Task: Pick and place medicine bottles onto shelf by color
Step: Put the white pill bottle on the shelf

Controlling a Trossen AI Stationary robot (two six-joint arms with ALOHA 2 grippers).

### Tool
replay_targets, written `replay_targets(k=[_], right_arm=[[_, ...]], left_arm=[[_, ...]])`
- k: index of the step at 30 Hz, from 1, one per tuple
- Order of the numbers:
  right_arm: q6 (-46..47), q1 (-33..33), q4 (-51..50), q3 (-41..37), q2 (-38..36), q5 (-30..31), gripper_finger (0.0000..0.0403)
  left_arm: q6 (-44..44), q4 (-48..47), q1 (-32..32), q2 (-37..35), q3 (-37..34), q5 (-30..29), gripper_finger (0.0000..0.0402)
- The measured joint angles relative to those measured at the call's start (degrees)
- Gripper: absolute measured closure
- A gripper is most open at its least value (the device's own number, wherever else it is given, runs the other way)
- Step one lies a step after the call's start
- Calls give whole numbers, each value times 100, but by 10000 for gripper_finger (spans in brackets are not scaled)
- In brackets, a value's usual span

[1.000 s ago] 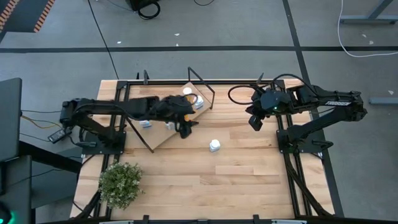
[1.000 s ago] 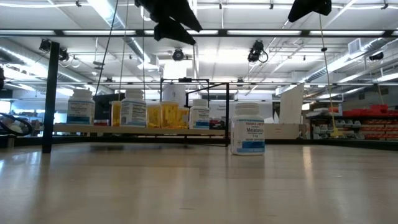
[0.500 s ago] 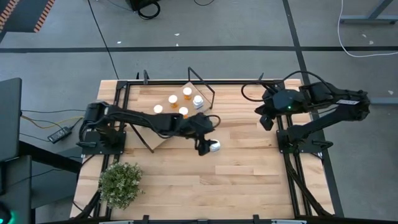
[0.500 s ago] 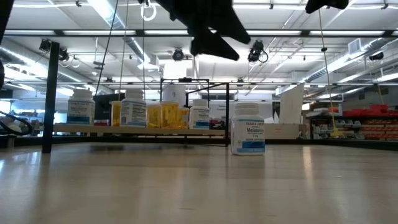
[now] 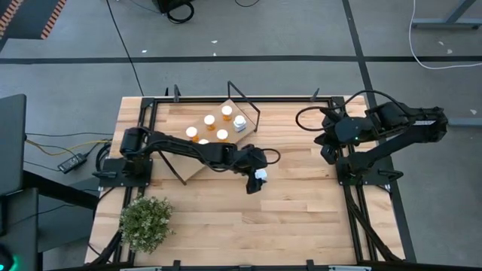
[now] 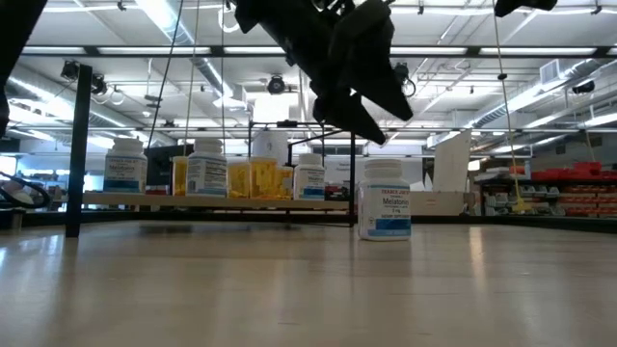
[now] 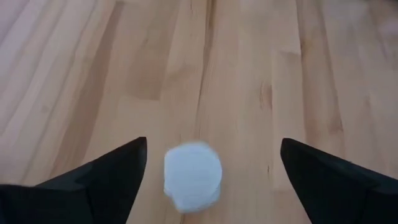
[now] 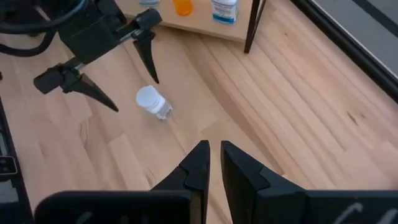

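A white-bodied medicine bottle (image 5: 260, 175) with a white cap stands upright on its base on the bare tabletop, right of the shelf (image 5: 197, 162). My left gripper (image 7: 212, 149) hovers just above it, open, one finger to each side of the cap (image 7: 193, 185), touching nothing. In the low view the gripper (image 6: 381, 120) hangs over the bottle (image 6: 384, 199). On the shelf stand several bottles, orange ones (image 5: 209, 119) and three white ones (image 5: 239, 123). My right gripper (image 8: 214, 149) waits shut, high near the table's right edge (image 5: 329, 154).
A small green plant (image 5: 144, 222) sits at the table's near left corner. The shelf's black wire frame (image 5: 245, 102) rises at its far right end. Bare wood lies open to the near and right of the lone bottle.
My left gripper has swung off the shelf toward the table's right and near side and come down over the lone white bottle. My right arm has drawn back a little toward the right edge. The bottle has not moved.
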Motion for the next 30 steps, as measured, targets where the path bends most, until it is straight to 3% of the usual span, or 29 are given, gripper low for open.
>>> replay_targets(k=[16,30], right_arm=[[94,26,-25,-2,7,210,356],[257,26,-30,-2,7,210,355]], left_arm=[[65,-160,-2,396,-1,-119,22],[197,-133,-2,442,1,-212,53]])
